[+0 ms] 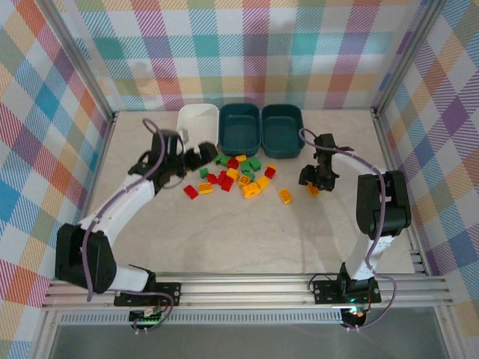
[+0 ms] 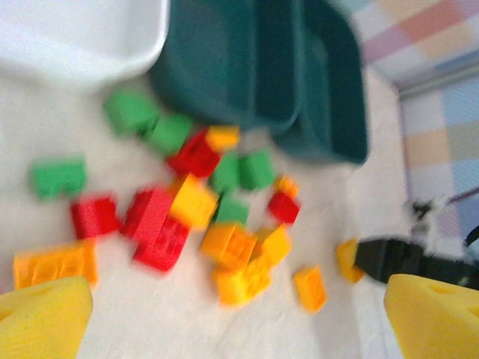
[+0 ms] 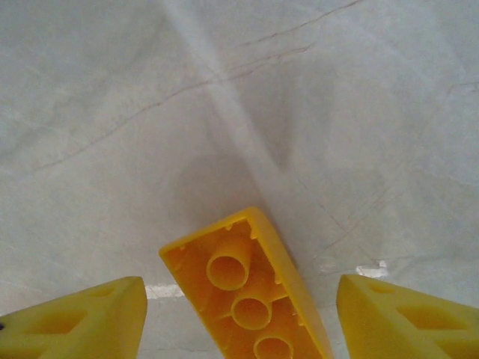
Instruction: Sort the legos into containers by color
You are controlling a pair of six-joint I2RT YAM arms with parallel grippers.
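1. While the left pincer [image 1: 193, 158] hangs just beside the near corner of the white tub [image 1: 196, 122], its yellow fingers [image 2: 45, 318] stand spread wide above the surface [image 1: 247, 239].
2. The legos [image 1: 236, 178] lie scattered on the surface just in front of the tubs, between the two arms. They are green, red and yellow-orange.
3. The tubs stand in a row at the far edge: the white tub on the left, then the middle teal tub [image 1: 239, 129] and the right teal tub [image 1: 282, 129].
4. The right pincer [image 1: 313, 185] is low over the surface, right of the pile.
5. A yellow brick [image 3: 247, 292] sits tilted between its fingers, hollow underside up. Its lower end is cut off, but I can tell it is not pinched yet.
6. A lone orange brick [image 1: 285, 196] lies between pile and right pincer.
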